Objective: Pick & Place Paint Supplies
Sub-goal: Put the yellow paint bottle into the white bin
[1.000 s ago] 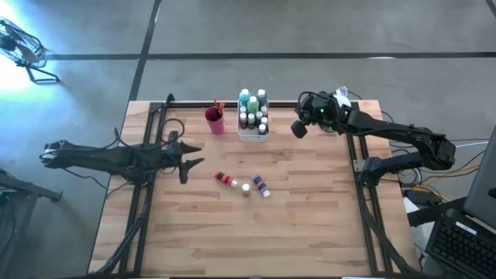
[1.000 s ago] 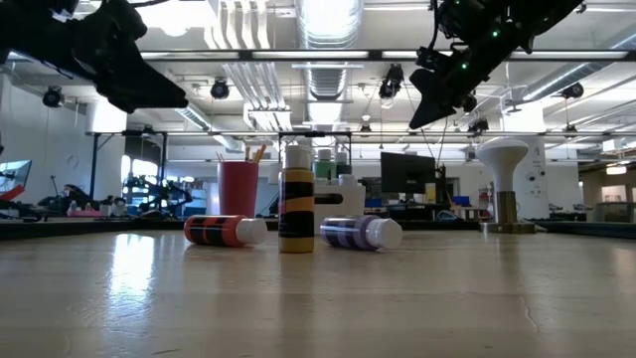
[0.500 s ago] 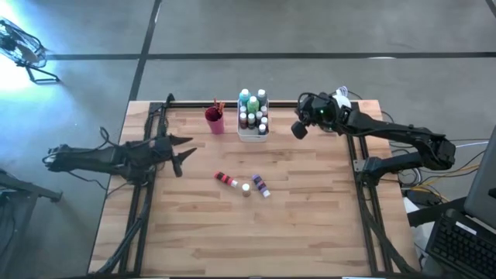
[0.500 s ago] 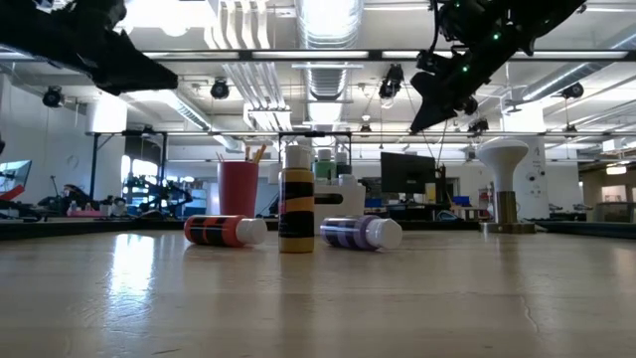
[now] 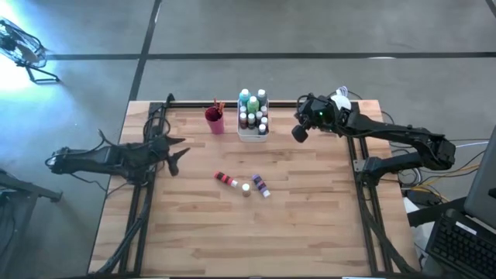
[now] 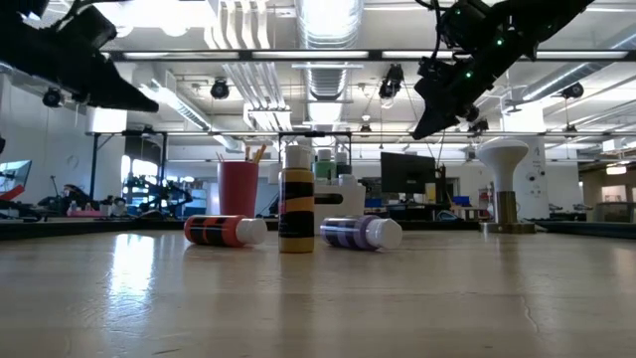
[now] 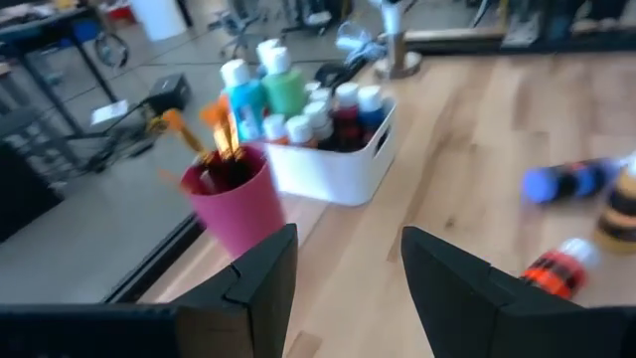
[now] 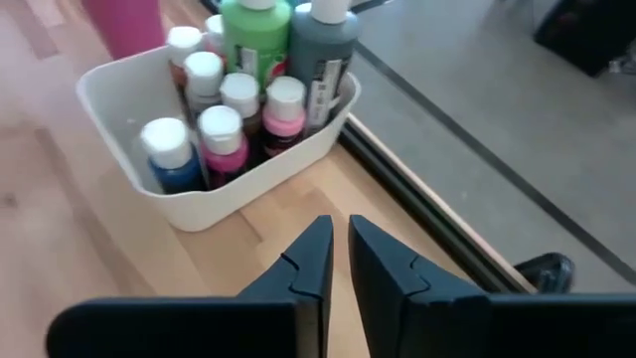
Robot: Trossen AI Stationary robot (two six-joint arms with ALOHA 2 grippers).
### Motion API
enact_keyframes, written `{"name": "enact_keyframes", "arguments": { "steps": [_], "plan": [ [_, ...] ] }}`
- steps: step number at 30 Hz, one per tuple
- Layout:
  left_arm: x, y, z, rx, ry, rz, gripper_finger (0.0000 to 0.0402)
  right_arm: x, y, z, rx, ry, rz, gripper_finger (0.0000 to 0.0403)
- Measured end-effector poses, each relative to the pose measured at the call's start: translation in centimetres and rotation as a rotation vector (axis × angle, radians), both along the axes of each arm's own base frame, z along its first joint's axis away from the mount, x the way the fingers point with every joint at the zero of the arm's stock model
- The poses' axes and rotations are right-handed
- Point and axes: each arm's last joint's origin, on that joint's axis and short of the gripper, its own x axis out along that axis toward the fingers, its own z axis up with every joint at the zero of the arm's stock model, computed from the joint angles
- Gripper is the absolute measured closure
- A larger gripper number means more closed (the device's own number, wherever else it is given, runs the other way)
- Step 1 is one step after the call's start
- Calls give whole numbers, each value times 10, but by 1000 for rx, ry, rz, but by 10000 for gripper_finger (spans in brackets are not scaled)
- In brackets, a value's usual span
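Observation:
Three paint bottles sit mid-table: a red one lying on its side, an ochre one standing upright, and a purple one on its side. Several more bottles stand in the white tray at the far edge. Orange-tipped brushes stick up out of the magenta cup. My left gripper is open and empty, raised over the table's left side. My right gripper hovers shut, right of the tray and above table level.
Black frame rails run along the table's left and right sides. A white mushroom-shaped stand is at the far right. Bare wood lies near the loose bottles and across the near half.
My left gripper has drawn back toward the table's left edge, staying open. The right gripper has barely moved. The bottles, cup and tray have stayed put.

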Motion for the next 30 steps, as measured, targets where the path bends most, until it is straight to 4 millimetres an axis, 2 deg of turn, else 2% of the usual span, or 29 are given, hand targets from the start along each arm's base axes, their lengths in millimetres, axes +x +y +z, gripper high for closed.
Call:
{"name": "enact_keyframes", "arguments": {
  "steps": [8, 17, 24, 30],
  "plan": [
    [-3, 1, -3, 13, 34, 34, 213, 1, 1, 0, 28, -23, 9, 368],
    [-3, 1, -3, 25, 43, 29, 213, 2, 0, 3, 16, -53, 8, 341],
    [-3, 1, -3, 25, 43, 28, 213, 9, -3, 16, -15, -234, -23, 317],
    [-3, 1, -3, 25, 43, 28, 213, 9, -3, 16, -32, -207, 5, 300]
  ]
}}
